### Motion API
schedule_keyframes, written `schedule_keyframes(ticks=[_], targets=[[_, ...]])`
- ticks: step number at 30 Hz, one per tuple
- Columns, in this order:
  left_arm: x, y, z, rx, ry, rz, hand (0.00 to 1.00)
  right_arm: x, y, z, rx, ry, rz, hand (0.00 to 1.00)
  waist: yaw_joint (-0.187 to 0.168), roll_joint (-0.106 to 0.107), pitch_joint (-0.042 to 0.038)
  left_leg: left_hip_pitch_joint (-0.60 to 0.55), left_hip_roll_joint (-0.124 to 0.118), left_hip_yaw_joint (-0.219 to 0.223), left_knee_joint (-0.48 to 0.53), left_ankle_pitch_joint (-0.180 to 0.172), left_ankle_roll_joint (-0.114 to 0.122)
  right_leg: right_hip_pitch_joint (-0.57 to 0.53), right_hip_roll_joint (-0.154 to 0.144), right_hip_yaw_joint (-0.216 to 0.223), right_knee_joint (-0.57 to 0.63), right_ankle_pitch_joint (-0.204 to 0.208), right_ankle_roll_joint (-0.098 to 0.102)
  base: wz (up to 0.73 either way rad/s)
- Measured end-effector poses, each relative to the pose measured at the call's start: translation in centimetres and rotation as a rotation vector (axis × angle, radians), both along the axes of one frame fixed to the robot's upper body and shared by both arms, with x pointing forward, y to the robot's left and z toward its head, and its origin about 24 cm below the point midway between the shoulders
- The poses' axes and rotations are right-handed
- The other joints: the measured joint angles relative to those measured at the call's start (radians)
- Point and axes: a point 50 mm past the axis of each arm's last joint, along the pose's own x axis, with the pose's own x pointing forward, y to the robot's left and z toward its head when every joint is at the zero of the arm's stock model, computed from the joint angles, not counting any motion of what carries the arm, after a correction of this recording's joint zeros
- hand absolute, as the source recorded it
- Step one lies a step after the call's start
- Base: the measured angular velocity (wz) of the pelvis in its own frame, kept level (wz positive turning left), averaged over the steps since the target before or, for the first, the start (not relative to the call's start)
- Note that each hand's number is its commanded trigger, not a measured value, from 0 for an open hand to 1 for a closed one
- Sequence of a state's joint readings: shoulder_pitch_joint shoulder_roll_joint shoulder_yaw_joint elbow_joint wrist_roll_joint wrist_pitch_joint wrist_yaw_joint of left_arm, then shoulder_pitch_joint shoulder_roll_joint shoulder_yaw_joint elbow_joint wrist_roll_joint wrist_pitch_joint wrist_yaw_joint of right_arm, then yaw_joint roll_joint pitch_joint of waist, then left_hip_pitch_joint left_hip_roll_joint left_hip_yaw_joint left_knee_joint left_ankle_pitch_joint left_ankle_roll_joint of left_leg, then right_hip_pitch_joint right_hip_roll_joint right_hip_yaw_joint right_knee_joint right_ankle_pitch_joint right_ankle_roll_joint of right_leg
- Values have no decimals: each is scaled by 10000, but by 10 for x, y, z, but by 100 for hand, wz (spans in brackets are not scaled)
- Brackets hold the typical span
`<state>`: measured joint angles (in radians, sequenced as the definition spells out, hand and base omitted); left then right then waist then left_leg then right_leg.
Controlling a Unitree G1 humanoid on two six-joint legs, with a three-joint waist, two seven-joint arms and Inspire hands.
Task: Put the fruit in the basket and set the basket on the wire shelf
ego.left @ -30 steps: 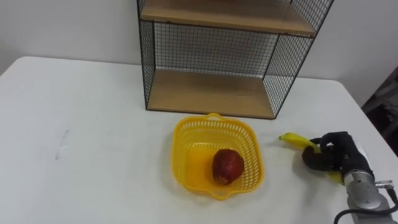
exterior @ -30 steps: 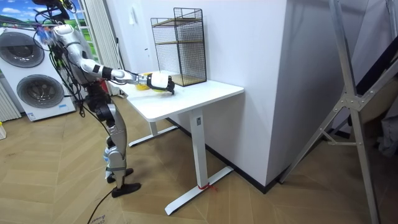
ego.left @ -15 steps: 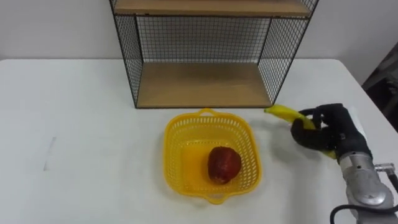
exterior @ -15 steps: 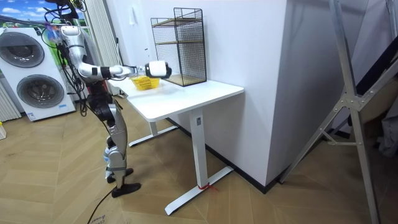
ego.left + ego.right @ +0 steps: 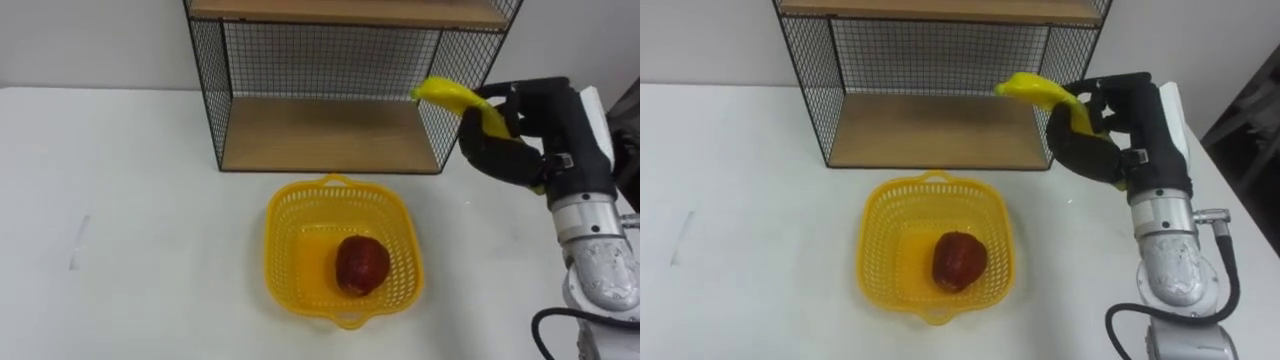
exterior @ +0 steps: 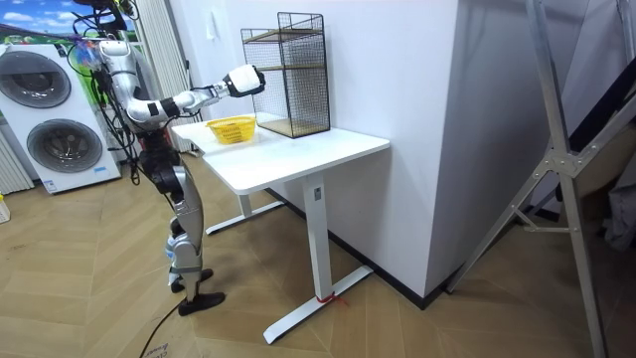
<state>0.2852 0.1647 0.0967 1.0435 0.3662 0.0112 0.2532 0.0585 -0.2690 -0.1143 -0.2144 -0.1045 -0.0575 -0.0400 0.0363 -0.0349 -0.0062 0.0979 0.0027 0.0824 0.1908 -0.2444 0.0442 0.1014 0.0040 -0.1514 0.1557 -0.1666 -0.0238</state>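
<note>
Right hand (image 5: 512, 142), at the right edge of the left eye view, has its dark fingers curled round a yellow banana (image 5: 452, 96) and holds it in the air. The banana's free end points up and left, across the front right corner of the wire shelf (image 5: 320, 135). Down and left of the banana, at the lower middle of the frame, a yellow basket (image 5: 283, 220) sits on the white table (image 5: 120, 200), just in front of the shelf's lower wooden board. A red apple (image 5: 361, 264) lies in the basket's right half. In the room view the robot stands upright at the table's end on the room view's left, its right arm raised over the table, with two washing machines (image 6: 50, 109) behind it.
</note>
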Motion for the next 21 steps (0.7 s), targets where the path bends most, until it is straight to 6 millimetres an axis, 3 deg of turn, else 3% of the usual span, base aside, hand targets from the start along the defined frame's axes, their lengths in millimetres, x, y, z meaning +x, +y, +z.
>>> schedule_keyframes(ticks=[5, 12, 19, 20, 21], targets=[[6, 0, 0, -58, -182, -120, 0, -2, 22, 11, -643, -493, 938, 100, -24, 42, 2, 17, 3, 29, 83, 4, -1, 26, -1, 11, -12, 0, 0, 0], [12, -5, -1, -220, -187, -481, 0, -2, 49, -1, -1750, 385, 2582, 100, 48, -163, 91, -9, 8, -38, -28, 0, -2, -5, 7, -17, 2, 2, -2, 0], [19, -7, -2, -383, -147, -755, 0, -5, 70, -17, -2201, 1369, 3982, 100, 350, -159, 109, -7, -10, -31, 31, 3, 4, -26, 4, 129, -32, 8, 7, -1], [21, -7, -3, -401, -164, -767, 0, -6, 71, -20, -2206, 1516, 4104, 79, 377, -151, 114, -13, -10, -31, 30, 3, 4, -31, 3, 130, -31, 8, 7, 0], [26, -7, -3, -424, -231, -793, 0, -8, 73, -24, -2235, 1769, 4308, 44, 433, -144, 118, -28, -11, -32, 31, 3, 4, -46, 4, 139, -32, 8, 7, 0]])
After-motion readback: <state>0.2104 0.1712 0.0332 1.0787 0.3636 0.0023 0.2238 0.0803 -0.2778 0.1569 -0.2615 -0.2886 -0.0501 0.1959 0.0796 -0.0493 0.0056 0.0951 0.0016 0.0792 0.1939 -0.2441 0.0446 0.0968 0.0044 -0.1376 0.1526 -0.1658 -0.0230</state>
